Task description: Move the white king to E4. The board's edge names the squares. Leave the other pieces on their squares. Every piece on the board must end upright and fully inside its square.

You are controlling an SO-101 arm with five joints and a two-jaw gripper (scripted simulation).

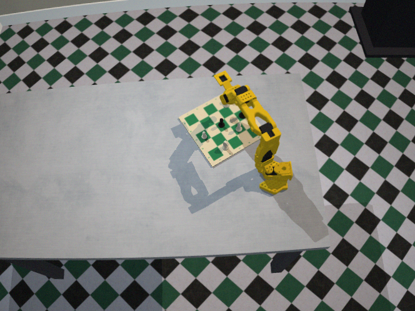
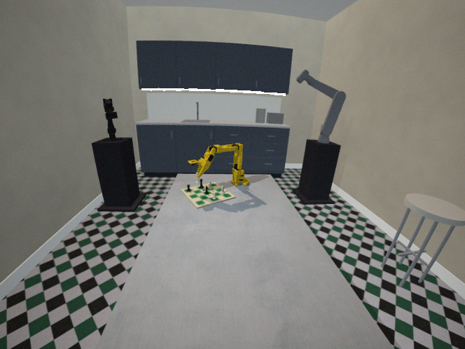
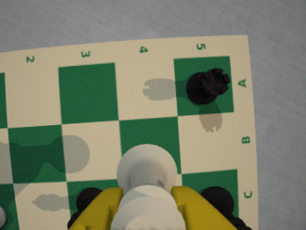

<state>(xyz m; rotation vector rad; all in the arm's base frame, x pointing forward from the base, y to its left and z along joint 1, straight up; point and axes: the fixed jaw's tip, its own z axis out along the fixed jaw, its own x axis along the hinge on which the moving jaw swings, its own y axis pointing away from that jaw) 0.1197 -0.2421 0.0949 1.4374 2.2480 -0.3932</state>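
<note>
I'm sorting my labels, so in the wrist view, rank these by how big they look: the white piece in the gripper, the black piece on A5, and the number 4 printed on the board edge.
1. White piece, held in the gripper; it looks largest, partly from nearness to the camera.
2. Black piece on A5.
3. Printed 4, smallest.

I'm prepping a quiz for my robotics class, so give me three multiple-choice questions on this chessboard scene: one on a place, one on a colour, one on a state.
1. The black piece nearest the board corner stands on:
A) A5
B) B3
C) A2
2. Its square is:
A) cream
B) green
C) grey
3. The gripper is:
A) wide open
B) shut on nothing
C) shut on the king

Answers:
1. A, the wrist view shows it under the 5 and beside the A.
2. B, green shows around its base.
3. C, both yellow fingers press the white piece's sides.
</note>
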